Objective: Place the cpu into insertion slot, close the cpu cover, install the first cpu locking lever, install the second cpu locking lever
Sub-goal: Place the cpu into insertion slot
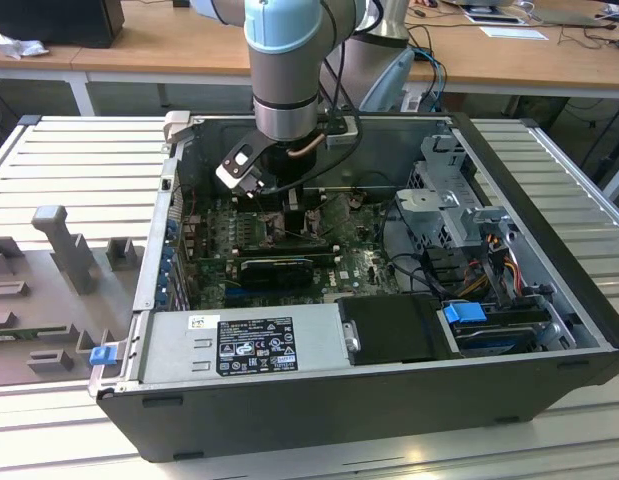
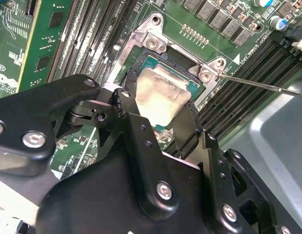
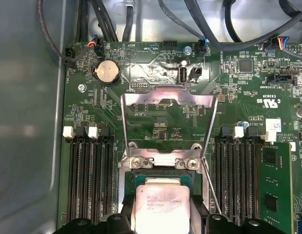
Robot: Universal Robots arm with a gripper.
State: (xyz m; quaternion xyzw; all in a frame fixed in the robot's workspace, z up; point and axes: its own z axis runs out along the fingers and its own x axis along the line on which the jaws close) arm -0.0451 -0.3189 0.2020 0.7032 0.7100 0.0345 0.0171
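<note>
The cpu (image 2: 159, 97) shows its pale silver top between my gripper's (image 2: 158, 105) black fingers (image 2: 125, 100), which stand against its two opposite edges. It sits at the insertion slot (image 2: 176, 57), whose black frame shows around its green edge; whether it rests fully in I cannot tell. In the first wrist view the cpu (image 3: 160, 204) lies below the cpu cover (image 3: 165, 96), a thin metal frame swung back open over the board. A thin wire locking lever (image 2: 258, 83) stands free beside the slot. The exterior view has the gripper (image 1: 289, 205) low inside the computer case.
Long black memory slots (image 3: 87, 175) flank the socket on both sides. A black graphics card (image 1: 279, 268), the grey power supply (image 1: 239, 345), a metal drive cage (image 1: 459, 215) and cable bundles (image 1: 489, 255) crowd the case around the arm.
</note>
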